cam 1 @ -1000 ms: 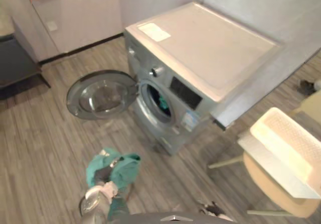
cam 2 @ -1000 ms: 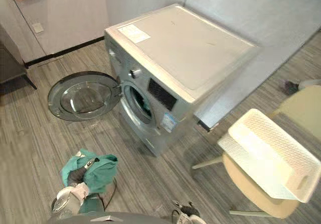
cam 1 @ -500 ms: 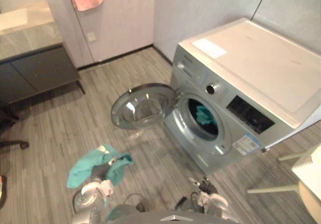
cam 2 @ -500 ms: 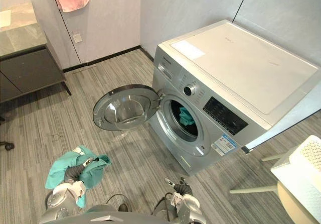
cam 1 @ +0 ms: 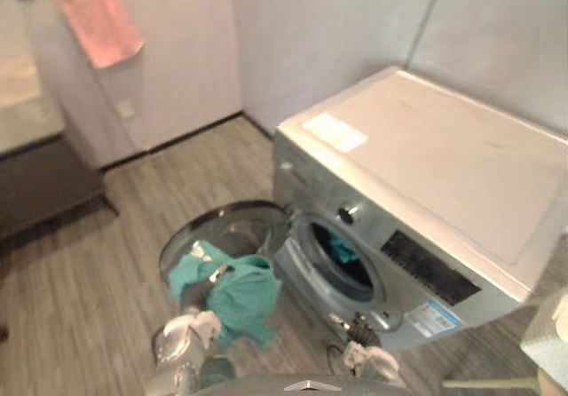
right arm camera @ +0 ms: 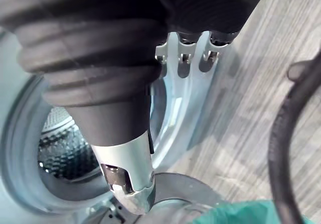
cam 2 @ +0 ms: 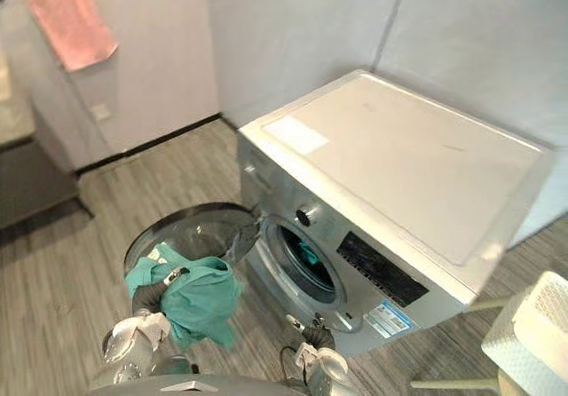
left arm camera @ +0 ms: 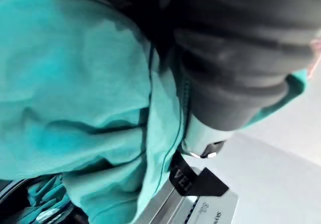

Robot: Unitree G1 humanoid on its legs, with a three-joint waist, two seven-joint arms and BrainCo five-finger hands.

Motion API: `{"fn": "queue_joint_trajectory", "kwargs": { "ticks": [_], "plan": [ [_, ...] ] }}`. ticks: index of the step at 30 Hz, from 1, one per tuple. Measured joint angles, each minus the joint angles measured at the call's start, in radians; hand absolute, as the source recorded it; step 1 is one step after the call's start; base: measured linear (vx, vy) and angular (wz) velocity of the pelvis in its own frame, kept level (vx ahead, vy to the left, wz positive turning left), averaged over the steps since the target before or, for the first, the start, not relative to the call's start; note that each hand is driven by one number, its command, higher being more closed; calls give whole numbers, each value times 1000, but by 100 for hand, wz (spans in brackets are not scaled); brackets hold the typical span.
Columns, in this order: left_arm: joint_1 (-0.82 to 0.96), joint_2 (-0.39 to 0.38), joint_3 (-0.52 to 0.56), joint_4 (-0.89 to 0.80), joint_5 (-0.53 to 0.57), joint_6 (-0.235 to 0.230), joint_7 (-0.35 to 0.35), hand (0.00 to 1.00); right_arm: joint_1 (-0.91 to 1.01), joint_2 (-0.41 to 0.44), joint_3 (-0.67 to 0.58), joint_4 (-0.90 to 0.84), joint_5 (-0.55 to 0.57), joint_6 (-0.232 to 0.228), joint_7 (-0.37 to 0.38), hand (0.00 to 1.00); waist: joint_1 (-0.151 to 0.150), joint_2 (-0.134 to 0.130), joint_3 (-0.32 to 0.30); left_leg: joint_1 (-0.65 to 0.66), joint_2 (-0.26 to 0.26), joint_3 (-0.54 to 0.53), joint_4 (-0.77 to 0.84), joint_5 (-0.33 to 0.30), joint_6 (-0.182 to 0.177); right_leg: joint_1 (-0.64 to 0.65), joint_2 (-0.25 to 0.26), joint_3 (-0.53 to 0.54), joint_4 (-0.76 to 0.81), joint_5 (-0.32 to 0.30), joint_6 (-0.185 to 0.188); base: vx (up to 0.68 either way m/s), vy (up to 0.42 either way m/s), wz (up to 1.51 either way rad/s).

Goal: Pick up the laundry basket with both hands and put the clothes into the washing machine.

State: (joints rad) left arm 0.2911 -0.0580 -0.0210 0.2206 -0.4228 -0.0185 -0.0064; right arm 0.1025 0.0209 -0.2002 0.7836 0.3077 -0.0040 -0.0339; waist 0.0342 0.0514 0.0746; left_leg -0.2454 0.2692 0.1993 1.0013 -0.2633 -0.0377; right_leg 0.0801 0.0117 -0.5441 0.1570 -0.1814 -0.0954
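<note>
At far left we see a pink towel (cam 1: 96, 19) hanging on the wall. Nearer us our left hand (cam 2: 148, 292) is raised with a teal garment (cam 1: 241, 294) bunched over it, held in its grip. It is just before the open door (cam 2: 191, 229) of the washing machine (cam 1: 444, 165). More teal clothes (cam 1: 343, 252) lie in the drum, our right hand (cam 1: 359, 336) hangs low by the machine's front, loose-fingered and holding nothing, and the white laundry basket (cam 2: 532, 325) sits at far right.

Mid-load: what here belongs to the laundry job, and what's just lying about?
Job: teal garment over left hand, washing machine, open door, teal cloth in drum, white basket.
Lying about: pink towel on wall, dark cabinet.
</note>
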Motion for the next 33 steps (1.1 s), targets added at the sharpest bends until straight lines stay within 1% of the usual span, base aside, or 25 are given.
{"fn": "queue_joint_trajectory", "kwargs": {
  "ticks": [2, 3, 4, 5, 6, 7, 8, 9, 10, 11, 12, 13, 15, 16, 17, 19, 20, 21, 24, 25, 26, 28, 29, 31, 33],
  "plan": [
    [-1, 0, 0, 20, 0, 0, 0, 100, -16, -7, 28, 34, -1, 4, 0, 0, 1, -3, 1, -32, 14, -69, -173, -5, -5, 8, -1, 69, -21, 12, 17, 188, 107, -91],
    [-1, 0, 1, 27, 0, -1, 0, 100, -16, -8, 31, 38, -1, 4, 1, 0, 1, -2, 2, -31, 15, -83, -209, -4, -8, 11, -1, 76, -20, 15, 21, 249, 215, -113],
    [-1, 0, 7, 73, 3, 1, 0, 100, -32, -12, 40, 63, -2, 4, 1, 0, 0, 0, 2, 8, -2, -216, -494, 19, -45, 14, -2, 154, -27, 25, 39, 297, 315, -142],
    [0, 0, 9, 86, 10, 4, 0, 100, -34, -12, 41, 68, -2, 3, 3, 0, -3, 5, 2, 48, -16, -322, -637, 50, -76, 17, -1, 202, -33, 30, 58, 289, 356, -152],
    [0, -1, 9, 87, 15, 6, 0, 100, -34, -15, 42, 68, -4, 0, 3, 0, -4, 12, 3, 62, -19, -357, -679, 71, -90, 22, -1, 219, -36, 33, 69, 206, 371, -121],
    [-1, -3, 7, 90, 17, 8, 0, 100, -33, -34, 56, 66, -25, -2, 5, 0, -5, 41, 1, 78, -19, -385, -725, 167, -109, 30, 4, 264, -41, 33, 101, 150, 328, -91],
    [-11, 2, 3, 103, 21, 7, 0, 100, -35, -51, 62, 67, -46, -2, 7, 0, -14, 67, -2, 82, -11, -371, -721, 180, -163, 41, 9, 287, -42, 31, 125, 208, 491, -71],
    [-38, 30, 2, 140, 35, 9, 2, 100, -32, -46, 65, 70, -67, -1, 9, 0, -28, 32, -2, 97, -55, -350, -724, 175, -151, 49, -42, 292, -41, 34, 156, 168, 394, -23],
    [-51, 48, -1, 140, 36, 9, 2, 100, -23, -38, 69, 69, -75, -1, 10, 0, -33, 14, -4, 107, -77, -337, -736, 177, -141, 48, -69, 291, -42, 35, 165, 159, 359, 0],
    [-63, 83, -10, 138, 37, 8, -5, 100, -13, -20, 70, 68, -79, -1, 10, 0, -39, -23, -3, 122, -119, -321, -751, 181, -119, 53, -113, 295, -46, 36, 191, 103, 276, -11],
    [-57, 96, -36, 138, 40, 8, -13, 100, -6, -10, 72, 67, -79, 0, 15, 0, -32, -40, -10, 138, -151, -289, -763, 180, -98, 54, -149, 316, -55, 46, 209, 78, 296, -35],
    [-51, 94, -37, 139, 46, 8, -11, 100, -2, -7, 74, 66, -79, -1, 34, 0, -24, -45, -11, 160, -178, -251, -778, 179, -75, 50, -183, 343, -60, 53, 227, 54, 281, -48],
    [-54, 95, -38, 138, 54, 7, -9, 100, -1, -10, 78, 58, -80, -1, 49, 0, -25, -41, -17, 159, -205, -212, -776, 168, -50, 25, -218, 381, -62, 64, 248, -26, 186, -55],
    [-56, 98, -38, 138, 54, 6, -9, 100, -1, -12, 78, 56, -81, -1, 50, 0, -28, -41, -18, 159, -211, -198, -776, 166, -43, 17, -226, 395, -62, 67, 254, -74, 194, -58],
    [-56, 100, -39, 138, 54, 2, -9, 100, -1, -18, 77, 53, -88, -2, 53, 0, -33, -33, -23, 147, -222, -171, -778, 164, -33, -13, -242, 421, -64, 68, 258, -68, 142, -42],
    [-58, 104, -41, 138, 54, -4, -9, 100, -1, -29, 75, 52, -118, -1, 54, 0, -37, -34, -28, 108, -235, -133, -776, 158, -18, -77, -261, 457, -66, 75, 262, -68, 162, -50],
    [-58, 107, -43, 138, 54, -4, -10, 100, -1, -32, 71, 52, -119, -1, 54, 0, -37, -31, -31, 100, -236, -117, -775, 156, -15, -92, -264, 465, -66, 78, 259, -49, 145, -57],
    [-57, 115, -55, 141, 54, -4, -15, 100, 0, -37, 68, 52, -119, -1, 54, 0, -37, -38, -30, 84, -234, -94, -772, 151, -11, -121, -266, 484, -68, 88, 250, -14, 79, -59],
    [-47, 128, -61, 145, 54, -4, -22, 100, 8, -39, 62, 37, -120, -1, 58, 0, -41, -53, -23, 73, -195, -48, -729, 112, -21, -153, -245, 488, -55, 116, 217, 22, 17, -61],
    [-45, 129, -61, 146, 54, -4, -22, 100, 14, -38, 61, 25, -120, 0, 61, 0, -44, -53, -21, 74, -177, -38, -716, 100, -27, -154, -234, 459, -39, 132, 218, 76, -46, -45],
    [-41, 128, -62, 146, 54, -3, -23, 100, 25, -41, 61, 11, -120, -1, 70, 0, -47, -51, -20, 83, -156, -33, -713, 94, -38, -161, -221, 389, -14, 143, 206, 76, -55, -41],
    [-43, 126, -75, 146, 53, -3, -25, 100, 49, -51, 67, -13, -123, 0, 78, 0, -46, -45, -14, 102, -137, -16, -712, 93, -40, -166, -216, 344, 6, 140, 198, 75, -61, -40],
    [-50, 123, -82, 146, 53, -3, -28, 100, 60, -63, 80, -26, -135, -1, 79, 0, -48, -50, -12, 110, -131, -6, -716, 93, -40, -168, -217, 336, 10, 140, 197, 72, -58, -35],
    [-66, 119, -98, 146, 52, -3, -30, 100, 67, -79, 98, -28, -155, 0, 81, 0, -47, -47, -9, 112, -128, 20, -726, 99, -41, -186, -220, 335, 14, 137, 202, 48, -44, -26],
    [-100, 116, -100, 145, 51, -3, -30, 100, 64, -93, 120, -28, -157, 1, 91, 0, -53, -51, 13, 101, -122, 23, -722, 102, -46, -191, -222, 317, 15, 120, 236, 17, -60, -3]
  ]
}}
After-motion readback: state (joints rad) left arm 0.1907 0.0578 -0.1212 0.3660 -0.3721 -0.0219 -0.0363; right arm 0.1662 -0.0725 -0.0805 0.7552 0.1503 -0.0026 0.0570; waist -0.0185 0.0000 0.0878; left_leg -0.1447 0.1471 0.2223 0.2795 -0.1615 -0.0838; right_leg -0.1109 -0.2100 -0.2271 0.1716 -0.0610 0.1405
